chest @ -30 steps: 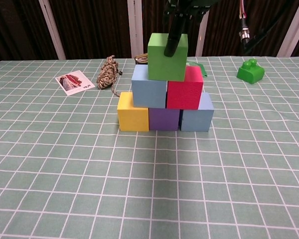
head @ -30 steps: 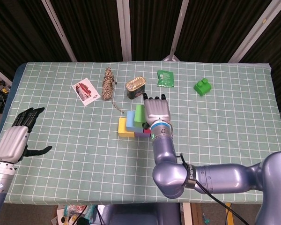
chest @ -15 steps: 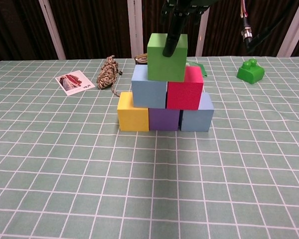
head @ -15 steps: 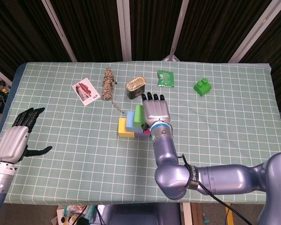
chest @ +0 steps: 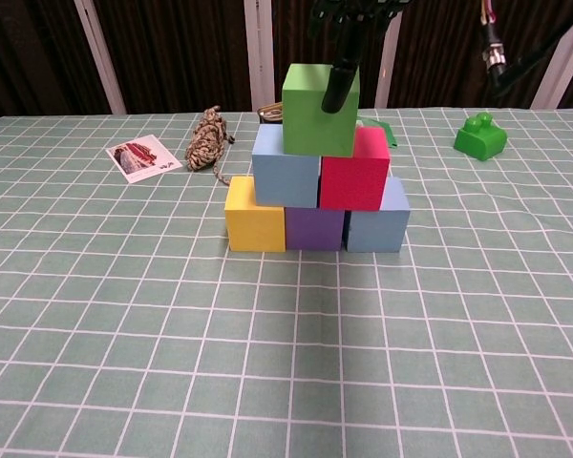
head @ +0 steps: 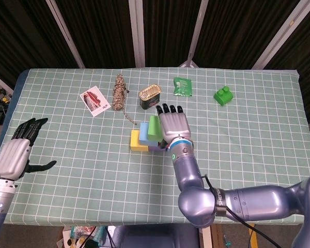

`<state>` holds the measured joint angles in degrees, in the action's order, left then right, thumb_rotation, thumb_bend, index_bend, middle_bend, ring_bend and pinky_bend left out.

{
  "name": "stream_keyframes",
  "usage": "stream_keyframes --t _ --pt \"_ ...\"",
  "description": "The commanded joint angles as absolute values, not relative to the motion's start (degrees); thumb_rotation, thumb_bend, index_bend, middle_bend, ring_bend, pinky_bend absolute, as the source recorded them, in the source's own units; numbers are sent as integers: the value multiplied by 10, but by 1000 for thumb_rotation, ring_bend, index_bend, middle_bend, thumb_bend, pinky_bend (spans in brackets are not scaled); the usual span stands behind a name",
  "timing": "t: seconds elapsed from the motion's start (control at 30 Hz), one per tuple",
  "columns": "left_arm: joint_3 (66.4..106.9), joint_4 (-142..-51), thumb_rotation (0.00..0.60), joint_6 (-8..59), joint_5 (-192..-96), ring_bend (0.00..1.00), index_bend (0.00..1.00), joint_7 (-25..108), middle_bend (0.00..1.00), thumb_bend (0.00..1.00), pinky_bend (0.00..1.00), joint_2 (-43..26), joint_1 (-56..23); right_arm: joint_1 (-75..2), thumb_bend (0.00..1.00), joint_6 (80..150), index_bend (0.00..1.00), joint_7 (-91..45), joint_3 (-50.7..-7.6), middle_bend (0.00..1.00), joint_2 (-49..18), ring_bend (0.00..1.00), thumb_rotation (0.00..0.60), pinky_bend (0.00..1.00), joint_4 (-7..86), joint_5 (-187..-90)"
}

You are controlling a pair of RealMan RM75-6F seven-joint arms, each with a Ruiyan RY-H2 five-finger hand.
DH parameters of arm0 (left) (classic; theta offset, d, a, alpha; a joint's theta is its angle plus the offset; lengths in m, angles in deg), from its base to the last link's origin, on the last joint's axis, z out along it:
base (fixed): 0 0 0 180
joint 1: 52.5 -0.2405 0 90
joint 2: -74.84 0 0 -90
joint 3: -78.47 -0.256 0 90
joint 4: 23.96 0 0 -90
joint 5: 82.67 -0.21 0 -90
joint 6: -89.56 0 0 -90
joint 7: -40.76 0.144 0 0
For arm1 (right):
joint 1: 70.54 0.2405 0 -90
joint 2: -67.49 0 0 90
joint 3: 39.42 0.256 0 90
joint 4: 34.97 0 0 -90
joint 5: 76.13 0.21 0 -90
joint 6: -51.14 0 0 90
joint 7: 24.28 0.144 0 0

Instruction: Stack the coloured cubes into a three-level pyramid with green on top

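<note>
A three-level pyramid is seen near the middle of the desk. The bottom row is formed by a yellow cube, a purple cube and a pale blue cube, set side by side. On these a blue cube and a red cube are stacked, and the green cube is set on top, across the two. The right hand is held above the stack, palm down, fingers extended; in the chest view one dark finger is seen over the green cube's front face, but whether the cube is pinched cannot be told. The left hand is held at the desk's left edge, fingers spread, holding nothing. Behind the stack a rope bundle, a card, a tin, a green packet and a green brick are found.
</note>
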<state>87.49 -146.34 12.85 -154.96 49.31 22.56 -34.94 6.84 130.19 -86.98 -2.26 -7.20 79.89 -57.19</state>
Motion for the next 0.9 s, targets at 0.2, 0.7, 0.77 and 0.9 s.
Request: stream_keyframes --t 0.2,0.7,0.77,0.9 --pt "872 -1456 600 123 -1553 18 48 507 73 65 11 218 -351 -24 194 1323 0 -818 -53 0 24 0 600 0 905 -640" --pt "857 -1378 600 74 -1592 0 29 511 63 66 11 150 -371 -351 194 1292 0 -568 -255 0 142 0 600 0 945 -1038" --pt "847 -1358 600 57 -1600 0 27 505 58 66 11 138 -386 -398 194 1286 0 -513 -289 0 137 0 600 0 913 -1104" --pt "834 -1312 600 27 -1614 0 23 484 49 65 11 119 -411 -462 194 1281 0 -427 -337 0 128 0 600 0 855 -1216"
